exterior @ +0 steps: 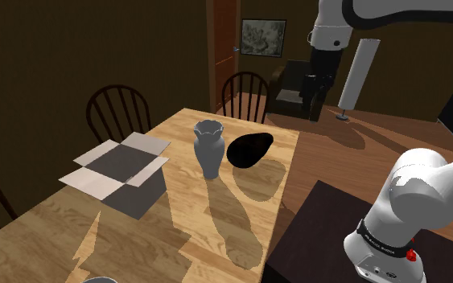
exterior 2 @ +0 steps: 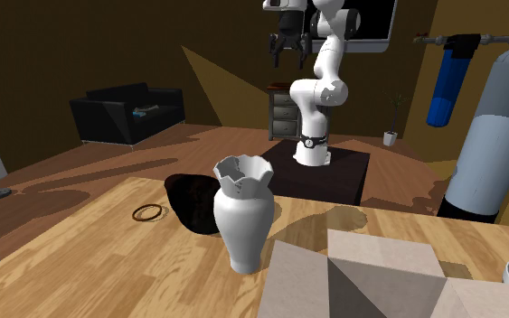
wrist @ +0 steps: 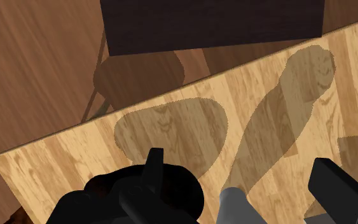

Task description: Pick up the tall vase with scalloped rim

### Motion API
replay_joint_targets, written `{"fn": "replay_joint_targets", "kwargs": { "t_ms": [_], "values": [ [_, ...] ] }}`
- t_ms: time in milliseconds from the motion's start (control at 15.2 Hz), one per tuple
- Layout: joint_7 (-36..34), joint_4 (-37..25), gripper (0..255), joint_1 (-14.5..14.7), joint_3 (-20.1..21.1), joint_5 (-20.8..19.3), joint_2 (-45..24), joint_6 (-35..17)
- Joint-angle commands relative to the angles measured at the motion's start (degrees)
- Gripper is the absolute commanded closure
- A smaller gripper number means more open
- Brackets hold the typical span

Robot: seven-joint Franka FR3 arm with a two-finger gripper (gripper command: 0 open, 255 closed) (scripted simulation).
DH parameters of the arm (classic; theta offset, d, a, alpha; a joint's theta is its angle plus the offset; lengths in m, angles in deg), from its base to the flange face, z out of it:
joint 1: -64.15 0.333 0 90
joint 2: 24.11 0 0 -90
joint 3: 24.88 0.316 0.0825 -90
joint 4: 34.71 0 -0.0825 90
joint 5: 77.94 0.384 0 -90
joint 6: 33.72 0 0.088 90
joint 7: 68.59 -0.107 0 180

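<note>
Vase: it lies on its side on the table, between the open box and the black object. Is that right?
No. The vase stands upright on the table, between the open box and the black object; the shoulder view shows it.

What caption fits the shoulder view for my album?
Grey scalloped vase stands beside a black object on the wooden table, open gripper high above.

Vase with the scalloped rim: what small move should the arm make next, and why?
Probably lower the tool toward the vase. It hangs open well above the table, and the wrist view shows the vase between its fingers, untouched, so descending likely comes before closing.
</note>
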Motion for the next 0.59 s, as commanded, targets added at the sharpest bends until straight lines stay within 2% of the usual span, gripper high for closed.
{"fn": "replay_joint_targets", "kwargs": {
  "t_ms": [0, 528],
  "values": [
    [0.0, 0.0, 0, 0.0, 0.0, 0.0, 0.0, 0.0],
    [-6.0, -6.77, 0, 0.73, 4.86, -0.19, -16.81, -8.45]
  ]
}}
